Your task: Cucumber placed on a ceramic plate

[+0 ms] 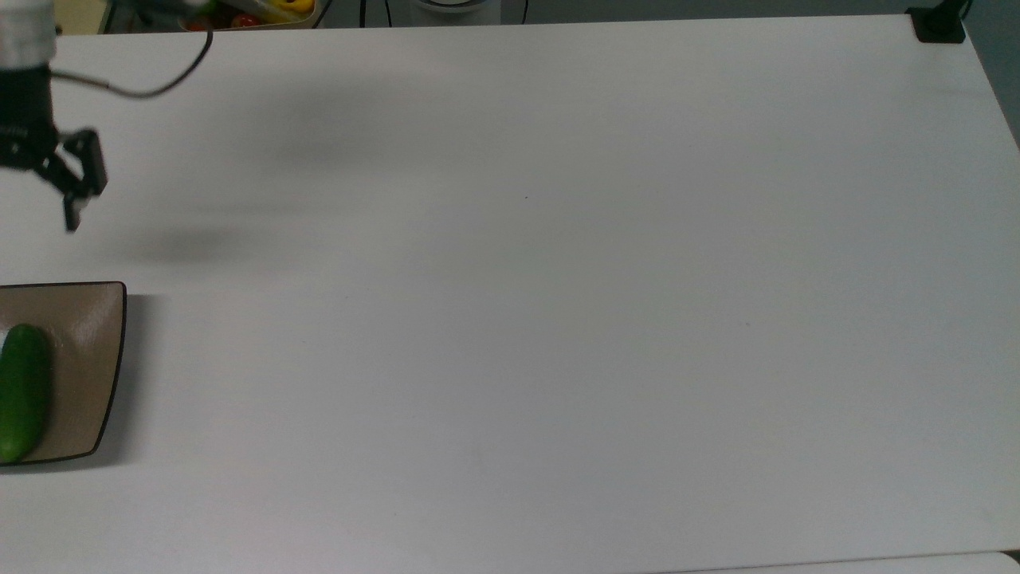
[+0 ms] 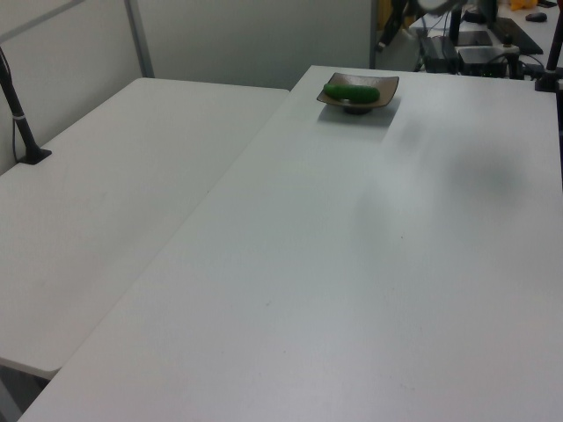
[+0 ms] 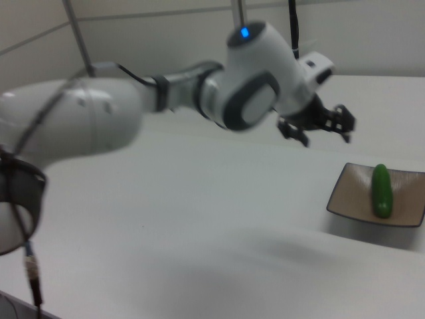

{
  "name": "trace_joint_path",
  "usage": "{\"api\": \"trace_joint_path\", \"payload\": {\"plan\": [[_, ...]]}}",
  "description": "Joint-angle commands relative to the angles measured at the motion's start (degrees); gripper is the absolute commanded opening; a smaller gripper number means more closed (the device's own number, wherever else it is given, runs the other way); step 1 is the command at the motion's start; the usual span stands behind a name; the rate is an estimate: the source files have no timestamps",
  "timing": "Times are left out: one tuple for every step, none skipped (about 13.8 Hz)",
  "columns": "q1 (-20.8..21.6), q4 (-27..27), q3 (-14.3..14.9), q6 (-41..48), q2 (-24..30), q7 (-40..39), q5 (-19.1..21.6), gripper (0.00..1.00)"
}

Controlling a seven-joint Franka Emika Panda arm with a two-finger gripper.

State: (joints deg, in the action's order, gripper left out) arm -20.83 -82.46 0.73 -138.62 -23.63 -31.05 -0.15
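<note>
Pretty much done as far as I can tell. The cucumber [image 3: 380,190] lies flat on the plate [image 3: 352,198], nothing touching it, and the plate sits near one edge of the white surface [image 1: 558,319]. The tool [image 3: 317,123] is up in the air, well apart from the plate, fingers spread wide and holding nothing. All that looks left is for the arm to park itself.

Hard to see: in the top view the plate [image 1: 84,359] and cucumber [image 1: 22,391] are cut off by the top view's left edge, and the arm is blurry in the right view.
</note>
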Motion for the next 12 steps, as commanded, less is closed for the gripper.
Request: {"api": "trace_joint_path", "payload": {"plan": [[4.12,-5.78,0.67,20.08,12.45,5.88,0.94,1.00],[5.44,-5.78,0.67,24.84,14.47,9.48,0.94,1.00],[6.23,-5.96,0.67,28.89,16.49,12.65,1.03,1.00],[7.55,-6.22,0.67,32.93,18.25,15.81,1.03,1.00],[9.13,-6.22,0.67,36.63,19.92,18.89,0.94,1.00],[10.45,-6.31,0.67,39.97,21.51,21.53,0.94,1.00],[11.77,-6.57,0.67,42.96,23.18,23.73,0.94,1.00],[13.26,-7.18,0.67,45.69,24.59,25.06,0.94,1.00],[15.01,-7.71,0.93,47.37,25.99,25.33,0.94,1.00],[17.12,-8.06,1.81,48.34,26.79,26.03,0.94,1.00],[19.84,-8.24,2.95,49.75,27.58,26.99,0.94,1.00],[23.35,-8.85,4.26,51.07,28.20,28.40,0.94,1.00]]}}
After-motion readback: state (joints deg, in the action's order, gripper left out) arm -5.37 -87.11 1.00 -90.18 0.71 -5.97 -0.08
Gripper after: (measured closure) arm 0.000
